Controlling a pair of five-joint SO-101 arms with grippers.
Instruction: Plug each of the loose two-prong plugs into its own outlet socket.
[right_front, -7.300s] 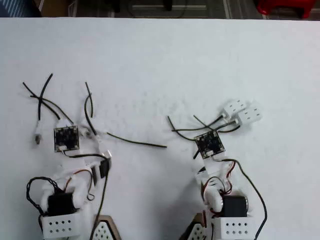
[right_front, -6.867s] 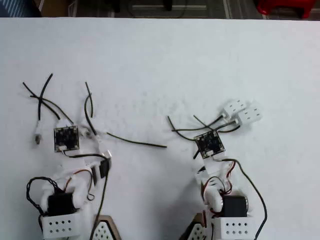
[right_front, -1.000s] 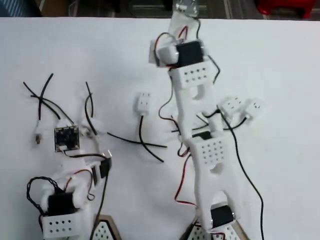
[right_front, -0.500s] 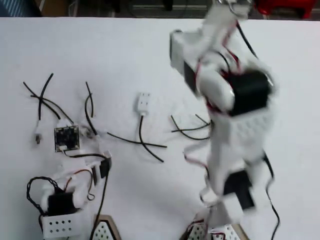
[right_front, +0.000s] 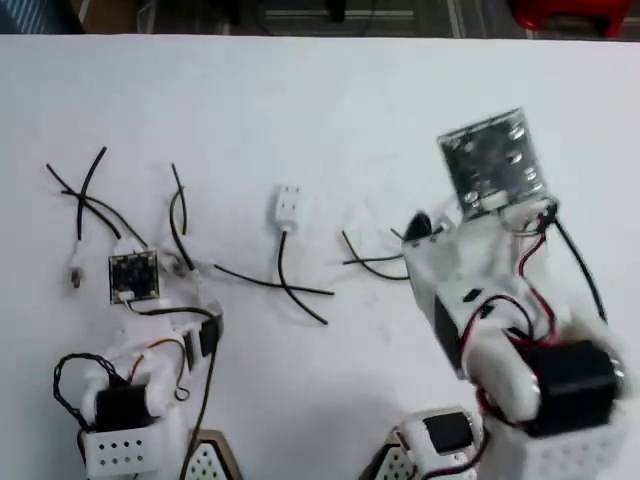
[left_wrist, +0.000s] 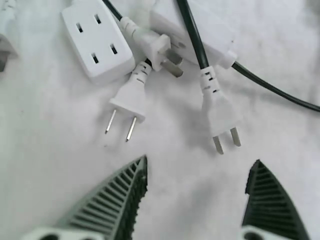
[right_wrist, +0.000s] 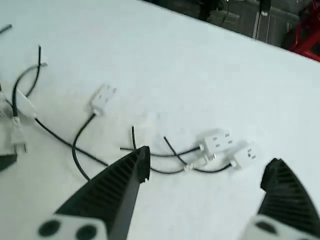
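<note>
In the left wrist view the left hand (left_wrist: 200, 162) gapes open just over two loose plugs (left_wrist: 125, 102) beside a socket block (left_wrist: 97, 40). The right wrist view has the right hand (right_wrist: 210, 156) open, empty, high above paired sockets (right_wrist: 217, 140); from the high view the right arm (right_front: 490, 290) overlies them.

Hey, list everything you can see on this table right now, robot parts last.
Table: one, white, under everything.
Two-prong plugs: at least five, white, loose, four by the left gripper, one by the paired sockets.
Outlet sockets: at least four, white; one alone mid-table, two together below the right gripper, one beside the plugs.
Cords: several, black, scattered left and centre.
Left gripper: one, dark ridged fingers, open over the plugs.
Right gripper: one, dark ridged fingers, open, raised over the table.
</note>
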